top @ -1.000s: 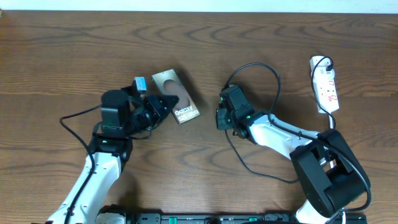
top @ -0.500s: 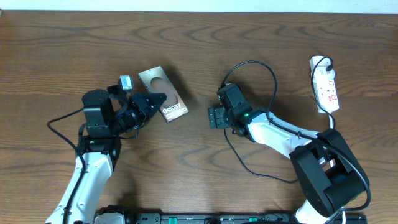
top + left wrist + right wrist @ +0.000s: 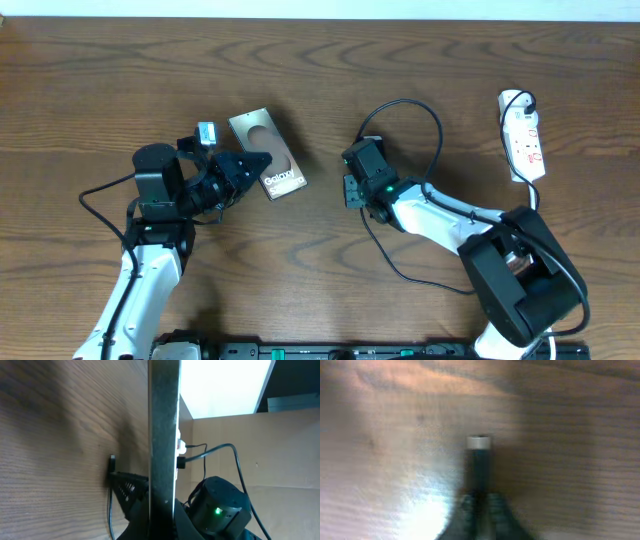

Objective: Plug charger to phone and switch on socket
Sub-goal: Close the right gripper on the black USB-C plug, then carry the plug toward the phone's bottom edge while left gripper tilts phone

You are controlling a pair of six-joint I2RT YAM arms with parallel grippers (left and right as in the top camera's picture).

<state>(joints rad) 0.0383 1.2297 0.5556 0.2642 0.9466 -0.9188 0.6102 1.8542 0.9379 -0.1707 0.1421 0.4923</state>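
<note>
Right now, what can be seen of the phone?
The phone is a slim rectangle, silvery-beige face up, with a dark oval and white "Galaxy" lettering toward one end. It sits skewed, left of centre, nothing plugged into it. The left gripper has its jaws shut on one long edge; the left wrist view shows it edge-on as a grey bar. Whether it touches the table is unclear.
</note>
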